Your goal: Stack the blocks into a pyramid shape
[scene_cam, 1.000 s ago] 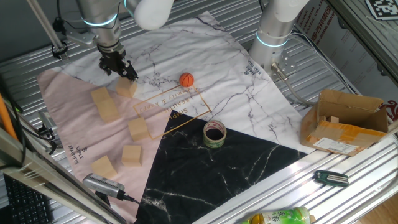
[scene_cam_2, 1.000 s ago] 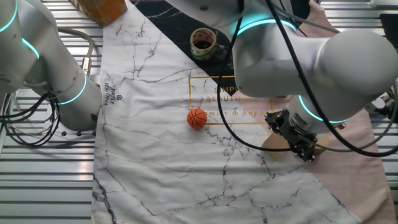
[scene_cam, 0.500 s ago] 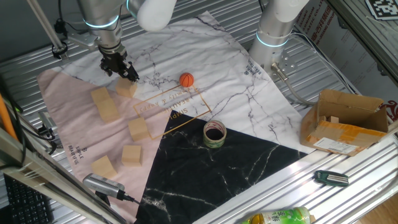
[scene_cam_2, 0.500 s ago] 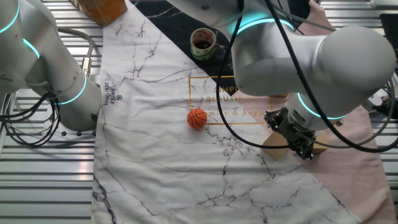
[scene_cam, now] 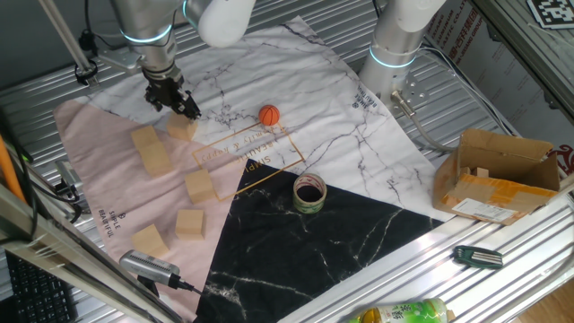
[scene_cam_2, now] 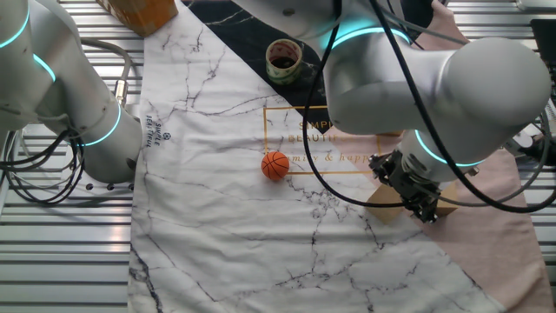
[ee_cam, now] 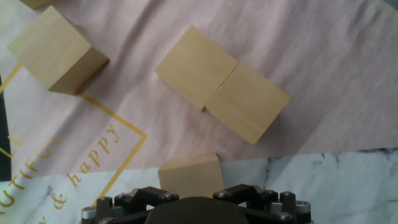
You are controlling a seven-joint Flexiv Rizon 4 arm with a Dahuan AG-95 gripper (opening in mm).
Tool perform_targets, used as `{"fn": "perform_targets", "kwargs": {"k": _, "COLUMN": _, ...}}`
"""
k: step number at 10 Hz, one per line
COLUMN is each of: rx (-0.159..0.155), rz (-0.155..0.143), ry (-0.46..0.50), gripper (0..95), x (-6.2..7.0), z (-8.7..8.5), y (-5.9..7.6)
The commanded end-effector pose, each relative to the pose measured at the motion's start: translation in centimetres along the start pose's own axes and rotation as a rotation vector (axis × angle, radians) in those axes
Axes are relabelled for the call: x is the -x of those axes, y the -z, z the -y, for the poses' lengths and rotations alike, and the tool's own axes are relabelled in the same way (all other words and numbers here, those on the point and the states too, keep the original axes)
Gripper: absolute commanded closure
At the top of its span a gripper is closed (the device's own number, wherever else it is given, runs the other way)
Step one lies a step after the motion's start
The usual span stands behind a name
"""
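At far left of the bench, the jaws [scene_cam: 184,110] hung just above one block [scene_cam: 183,127]; they were open and empty. Two touching blocks [ee_cam: 221,92] lay just nearer, on pink cloth [scene_cam: 99,179].

a: the gripper [ee_cam: 189,198]'s fingertips?
b: cut off by the hand view's bottom edge; they're spread open.
a: that block [ee_cam: 190,174] there?
b: partly hidden behind it.
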State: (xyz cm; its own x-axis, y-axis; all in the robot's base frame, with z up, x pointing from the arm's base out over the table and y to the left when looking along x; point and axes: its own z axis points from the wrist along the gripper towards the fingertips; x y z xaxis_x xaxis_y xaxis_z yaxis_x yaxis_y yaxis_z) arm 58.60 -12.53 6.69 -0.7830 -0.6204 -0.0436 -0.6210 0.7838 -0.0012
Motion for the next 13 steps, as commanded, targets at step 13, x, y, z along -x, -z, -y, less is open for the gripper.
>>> {"fn": "perform_targets", "kwargs": {"k": 13, "rx": -0.003, "rz": 0.007, "ry": 0.01, "gripper": 19.0, "x": 0.0, "z": -0.1, "y": -1.3}}
